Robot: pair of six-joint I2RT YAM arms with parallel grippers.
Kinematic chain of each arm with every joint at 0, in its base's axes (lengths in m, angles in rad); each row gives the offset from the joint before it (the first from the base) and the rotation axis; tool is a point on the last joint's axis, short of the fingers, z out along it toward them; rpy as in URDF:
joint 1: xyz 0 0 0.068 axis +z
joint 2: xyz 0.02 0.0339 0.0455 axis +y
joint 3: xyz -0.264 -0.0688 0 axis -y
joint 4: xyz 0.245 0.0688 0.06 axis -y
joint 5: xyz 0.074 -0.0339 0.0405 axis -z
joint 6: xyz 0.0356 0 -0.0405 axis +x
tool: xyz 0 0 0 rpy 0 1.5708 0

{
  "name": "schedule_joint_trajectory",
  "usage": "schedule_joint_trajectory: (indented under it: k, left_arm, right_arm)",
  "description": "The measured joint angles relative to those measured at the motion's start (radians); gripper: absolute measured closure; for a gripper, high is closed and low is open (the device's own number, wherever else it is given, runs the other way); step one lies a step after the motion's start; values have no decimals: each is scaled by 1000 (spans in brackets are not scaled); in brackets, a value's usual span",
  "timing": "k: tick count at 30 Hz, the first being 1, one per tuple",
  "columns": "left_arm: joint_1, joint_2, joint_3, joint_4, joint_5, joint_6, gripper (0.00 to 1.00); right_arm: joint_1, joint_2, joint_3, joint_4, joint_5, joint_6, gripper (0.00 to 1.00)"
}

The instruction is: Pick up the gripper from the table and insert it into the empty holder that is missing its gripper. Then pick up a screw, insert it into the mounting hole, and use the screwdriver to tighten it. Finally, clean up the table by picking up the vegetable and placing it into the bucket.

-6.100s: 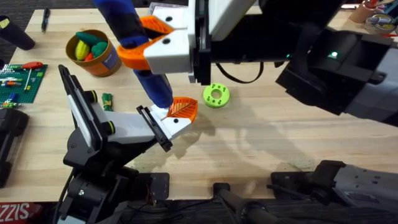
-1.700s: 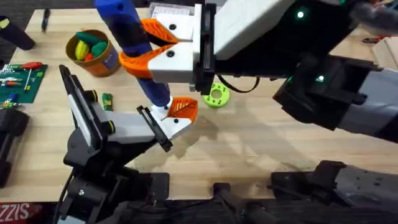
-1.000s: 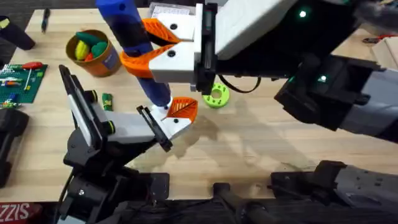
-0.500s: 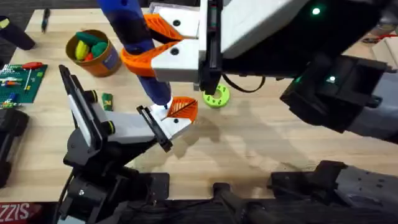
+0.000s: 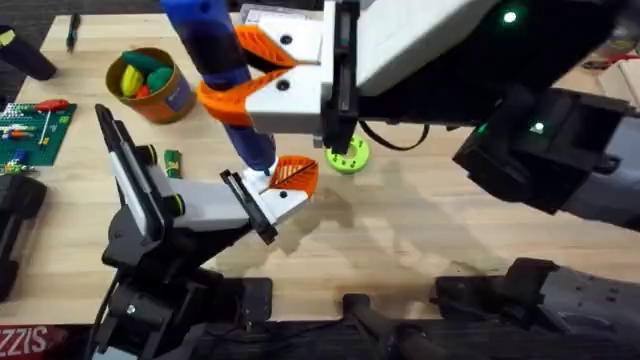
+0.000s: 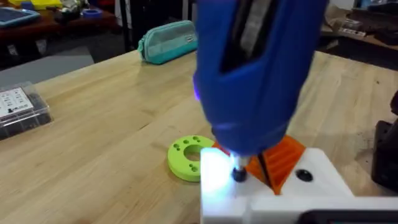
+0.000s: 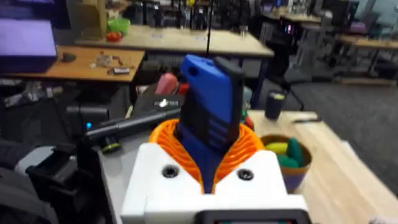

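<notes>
My right gripper (image 5: 226, 70) is shut on the dark-blue screwdriver (image 5: 213, 45), its orange jaws clamping the handle (image 7: 208, 106). The screwdriver stands steeply, and its tip (image 6: 238, 175) presses on a dark spot on the face of the white holder (image 5: 265, 203) that ends my left arm. The small orange ribbed gripper (image 5: 294, 175) sits in that holder, beside the tip (image 6: 283, 158). I cannot tell whether a screw lies under the tip. The dark-green vegetable (image 5: 172, 163) lies on the table (image 5: 420, 220) left of the holder. The orange-brown bucket (image 5: 165, 100) with toy pieces stands at the back left.
A bright green ring-shaped disc (image 5: 347, 153) lies just right of the holder, close under the right arm. A green brick plate (image 5: 30, 130) and a red-handled tool (image 5: 50, 104) sit at the left edge. A black pen (image 5: 73, 30) lies at the far back left.
The right arm has shifted slightly to the right with the screwdriver in it. The tip has stayed on the holder, and the left arm has not moved.
</notes>
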Motion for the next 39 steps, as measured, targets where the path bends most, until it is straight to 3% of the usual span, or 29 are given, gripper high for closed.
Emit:
schedule_joint_trajectory:
  k: [7,39]
  left_arm:
    - [0,5,0,-1,9,-4,994]
    - [0,3,0,1,6,-11,994]
  right_arm:
    - [-5,-14,2,-71,15,-4,948]
    - [-25,-37,-5,-68,-8,-7,948]
